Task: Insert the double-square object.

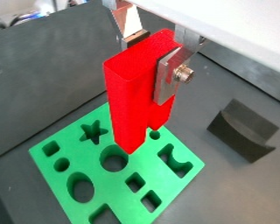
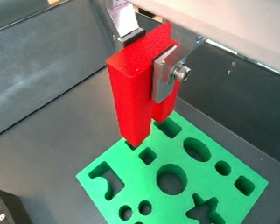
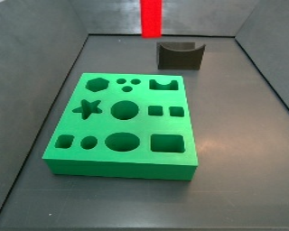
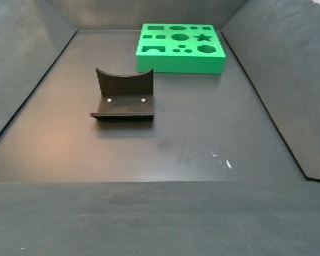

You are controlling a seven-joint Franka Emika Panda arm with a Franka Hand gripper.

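Observation:
My gripper (image 1: pixel 150 54) is shut on the upper end of the double-square object (image 1: pixel 133 101), a tall bright red piece hanging upright. One silver finger (image 1: pixel 171 75) presses its side and the opposite finger (image 1: pixel 129 28) shows behind it. Both wrist views show the grip, and the gripper also appears in the wrist view (image 2: pixel 150 51) with the red piece (image 2: pixel 136 87). Its lower end hovers above the edge of the green board (image 1: pixel 46 149) with shaped holes (image 2: pixel 133 185). In a side view only the red piece (image 3: pixel 152 16) shows, high beyond the board (image 3: pixel 123 164); the gripper is out of frame.
The dark fixture (image 3: pixel 181 55) with a curved notch stands on the floor beyond the green board, and also shows in a side view (image 4: pixel 123 97) and a wrist view (image 1: pixel 241 129). Grey walls slope up round the floor. The green board (image 4: pixel 180 62) lies at the far end.

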